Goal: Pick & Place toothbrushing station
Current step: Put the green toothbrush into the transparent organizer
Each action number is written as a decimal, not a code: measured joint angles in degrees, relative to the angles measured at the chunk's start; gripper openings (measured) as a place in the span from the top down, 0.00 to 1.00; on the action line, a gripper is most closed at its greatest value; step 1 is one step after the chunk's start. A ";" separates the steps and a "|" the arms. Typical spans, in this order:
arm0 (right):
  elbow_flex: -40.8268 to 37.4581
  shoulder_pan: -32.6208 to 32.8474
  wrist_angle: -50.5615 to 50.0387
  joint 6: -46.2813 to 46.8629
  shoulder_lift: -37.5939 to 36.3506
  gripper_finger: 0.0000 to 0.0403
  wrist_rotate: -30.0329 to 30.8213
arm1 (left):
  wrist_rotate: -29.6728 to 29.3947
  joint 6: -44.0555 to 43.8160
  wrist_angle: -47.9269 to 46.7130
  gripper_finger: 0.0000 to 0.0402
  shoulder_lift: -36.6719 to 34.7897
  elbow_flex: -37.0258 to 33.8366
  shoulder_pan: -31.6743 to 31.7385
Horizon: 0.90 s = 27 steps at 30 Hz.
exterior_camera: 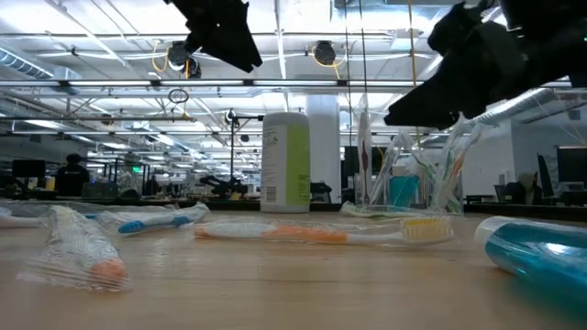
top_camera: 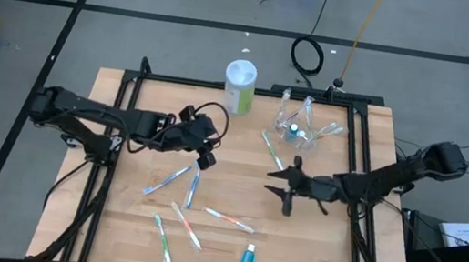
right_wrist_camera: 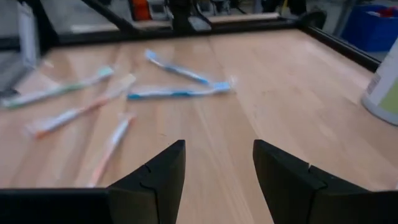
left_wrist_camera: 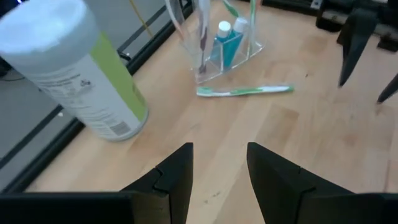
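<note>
Clear cup [top_camera: 295,128] at desk [top_camera: 309,252] rear, part-filled; toothbrushes [top_camera: 189,189] loose mid-desk. Left gripper [top_camera: 206,150], right gripper [top_camera: 286,191]: fingers apart, empty, hovering. Risk: slim wrapped brush slips from pinch; canister [top_camera: 240,87] toppled.

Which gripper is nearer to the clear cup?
Right. The right gripper hangs open just in front of the cup; the left gripper, also open, is farther off, in front of the canister.

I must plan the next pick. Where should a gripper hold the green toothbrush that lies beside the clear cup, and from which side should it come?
Probably at mid-handle, from straight above. The green toothbrush lies flat on the table, apart from the clear cup, so the fingers should close across its thin width. The open right gripper is nearest.
</note>
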 joint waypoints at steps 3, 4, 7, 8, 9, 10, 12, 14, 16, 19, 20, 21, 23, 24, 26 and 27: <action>3.23 -0.50 -4.30 -0.29 3.62 0.55 -0.02 | -0.13 -0.70 0.25 0.61 -0.34 -0.74 0.04; 3.70 -0.71 -6.05 -0.53 4.31 0.55 0.02 | -0.11 -0.51 0.30 0.61 -0.30 -0.77 0.04; 4.01 -2.12 -10.03 -0.79 6.23 0.55 4.10 | -0.09 -0.28 0.48 0.61 -0.25 -0.80 0.04; 3.71 -2.67 -11.12 0.00 6.64 0.55 7.46 | -0.11 -0.14 0.76 0.61 -0.27 -0.80 0.04; 3.42 -3.39 -12.02 1.33 7.13 0.55 11.09 | -0.11 0.11 1.02 0.61 -0.27 -0.80 0.04; 3.02 -4.24 -12.26 3.10 7.63 0.55 14.10 | -0.11 0.46 1.05 0.61 -0.25 -0.80 0.04; 2.06 -6.01 -12.46 6.48 8.65 0.55 16.54 | -0.08 2.16 2.23 0.61 -0.25 -0.85 0.04; 1.71 -7.77 -12.16 8.29 10.06 0.55 16.36 | -0.11 3.72 4.04 0.61 -0.25 -0.85 0.06; 1.68 -9.47 -11.78 9.10 11.55 0.55 14.72 | -0.01 4.82 5.51 0.61 -0.25 -0.85 0.08; 2.01 -12.14 -11.42 10.71 14.37 0.55 8.22 | -0.01 6.09 7.30 0.61 -0.25 -0.85 0.15; 2.10 -12.90 -11.44 11.60 15.23 0.55 7.21 | -0.04 6.56 7.86 0.61 -0.25 -0.83 0.15; 2.17 -13.51 -11.46 12.24 16.16 0.55 7.11 | -0.07 6.97 7.87 0.61 -0.25 -0.82 0.18; 2.30 -14.52 -12.63 12.94 17.86 0.55 7.13 | 0.00 7.28 7.92 0.61 -0.25 -0.82 0.28; 2.27 -14.84 -13.15 13.55 18.26 0.55 6.73 | -0.02 7.24 7.97 0.61 -0.25 -0.82 0.28; 2.43 -15.20 -14.27 13.94 18.55 0.56 4.41 | 0.00 7.24 7.97 0.61 -0.25 -0.82 0.28; 2.43 -15.26 -14.89 14.03 18.48 0.57 3.01 | 0.00 7.24 7.91 0.61 -0.25 -0.82 0.28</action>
